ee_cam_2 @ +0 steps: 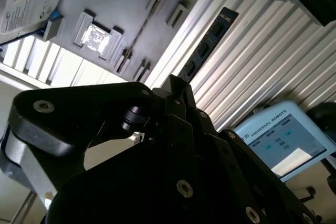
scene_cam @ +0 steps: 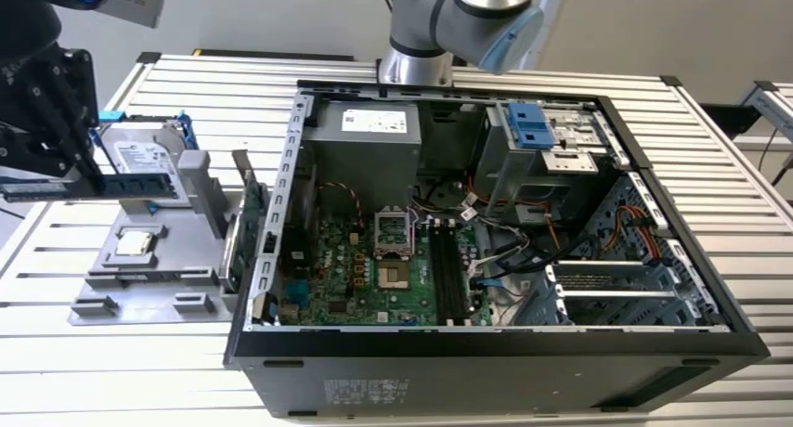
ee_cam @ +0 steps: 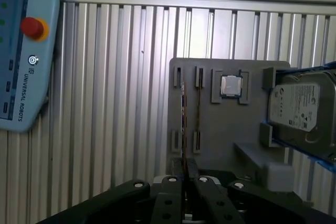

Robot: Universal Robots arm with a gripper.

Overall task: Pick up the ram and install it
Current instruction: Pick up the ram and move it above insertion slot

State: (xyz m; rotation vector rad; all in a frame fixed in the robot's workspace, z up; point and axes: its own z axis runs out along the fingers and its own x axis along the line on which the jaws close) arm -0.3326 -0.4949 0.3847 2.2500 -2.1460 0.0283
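Ram (scene_cam: 134, 185) sat clenched in the gripper (ee_cam: 184, 176), held clear above the grey holder tray (scene_cam: 147, 280) near the hard drive (scene_cam: 139, 154) and well apart from the open computer case (scene_cam: 496, 357) on the exterior view's right. Much of it jutted past the fingertips in the second wrist view, so I judged it could twist or slip in that grasp. Skewed, it could strike the case wall or meet the memory slots (scene_cam: 450, 277) crooked and fail to seat.
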